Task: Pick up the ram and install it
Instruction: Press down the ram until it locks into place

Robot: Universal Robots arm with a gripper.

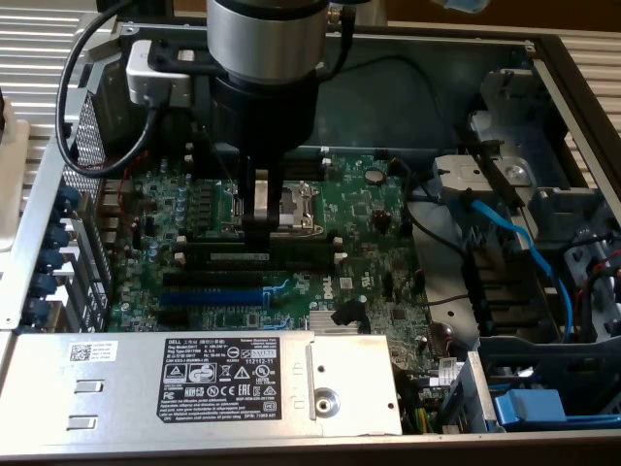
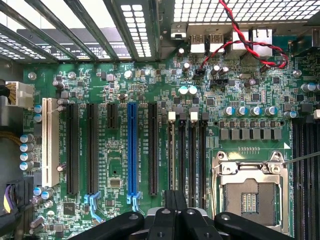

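I have the pincer closed tight, its fingers pressed together with no gap, standing straight down over the motherboard inside the open computer case. The fingertips sit right at the memory slots, just beside the CPU socket. The ram looks to lie directly under the tips, already lying along one of those slots: a dark-green stick whose long axis runs away from the socket toward the exterior view's left and right. As I read it, the tips are on or just above its upper edge, not clamped around it.

In the wrist view the pincer covers the near ends of the memory slots. I cannot tell whether the stick is fully seated or whether the end clips have closed. The blue expansion slot is empty.
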